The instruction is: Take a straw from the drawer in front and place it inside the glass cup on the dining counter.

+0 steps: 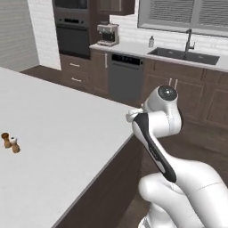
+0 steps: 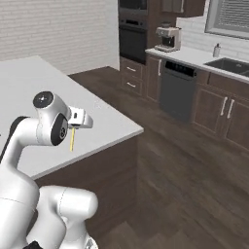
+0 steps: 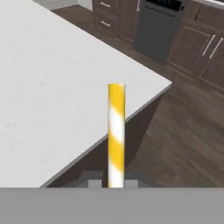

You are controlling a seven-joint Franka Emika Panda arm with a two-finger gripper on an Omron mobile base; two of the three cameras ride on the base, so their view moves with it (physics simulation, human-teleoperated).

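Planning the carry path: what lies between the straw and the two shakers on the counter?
Bare white counter top; the left base view shows nothing from the gripper's edge across to the shakers. The straw hangs over that edge.

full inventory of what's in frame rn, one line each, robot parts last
straw: 1, yellow-white striped, held in the gripper over the dining counter's corner
dining counter: 1, white top, dark brown base
shakers: 2, brown, on the counter's left
coffee machine: 1, silver, far worktop
wall oven: 1, black, left of it
dishwasher: 1, dark grey, under worktop
sink with faucet: 1, dark, below window
soap bottle: 1, pale, beside sink
gripper: 1, closed on the straw
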